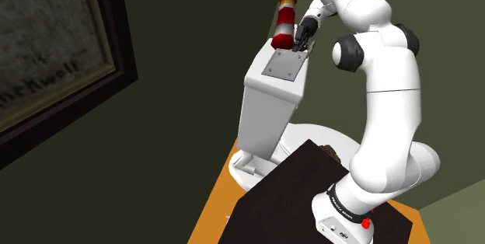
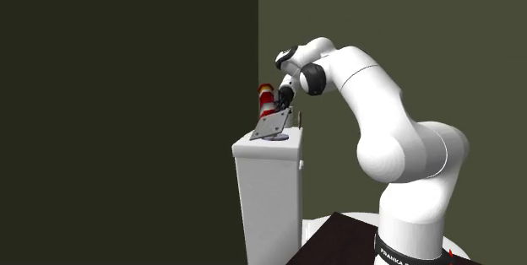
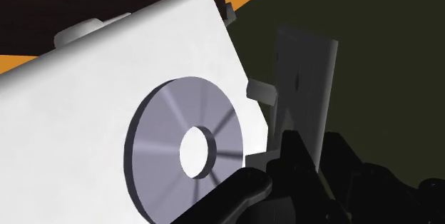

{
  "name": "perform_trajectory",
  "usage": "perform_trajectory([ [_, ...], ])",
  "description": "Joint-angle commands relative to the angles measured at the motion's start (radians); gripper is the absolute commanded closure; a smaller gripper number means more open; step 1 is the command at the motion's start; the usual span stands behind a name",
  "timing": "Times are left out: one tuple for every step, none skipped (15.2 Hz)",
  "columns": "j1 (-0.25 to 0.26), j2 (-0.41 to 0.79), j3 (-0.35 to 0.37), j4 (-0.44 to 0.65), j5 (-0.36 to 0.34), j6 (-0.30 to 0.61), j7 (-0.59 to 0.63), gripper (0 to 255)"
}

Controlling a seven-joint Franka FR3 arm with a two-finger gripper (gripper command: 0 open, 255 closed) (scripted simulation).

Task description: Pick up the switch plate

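Observation:
The switch plate (image 1: 284,65) is a grey rectangle with small screw holes, above the white toilet tank's lid (image 1: 258,79). In the second exterior view the switch plate (image 2: 272,123) is tilted, its upper edge at my gripper (image 2: 285,103) and its lower edge near the lid. My gripper (image 1: 302,44) is at the plate's far edge, beside the wall. In the wrist view the switch plate (image 3: 305,90) stands edge-on, clasped between my gripper's (image 3: 303,151) black fingers. The gripper is shut on it.
A grey disc (image 3: 185,151) with a centre hole lies on the tank lid (image 3: 85,115) under the plate. A red-and-white striped lighthouse figure (image 1: 286,23) stands at the lid's back, next to the gripper. Walls close in behind. A framed picture (image 1: 47,48) hangs at the shoulder view's left.

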Motion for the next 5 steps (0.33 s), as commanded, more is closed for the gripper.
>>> perform_trajectory([
  [-0.016,0.007,0.007,0.041,0.019,-0.025,0.027,255],
  [-0.024,0.01,0.01,0.06,0.029,-0.037,0.041,255],
  [-0.032,0.014,0.015,0.081,0.039,-0.048,0.057,255],
  [-0.034,0.015,0.015,0.084,0.041,-0.05,0.059,255],
  [-0.034,0.015,0.015,0.084,0.041,-0.05,0.059,255],
])
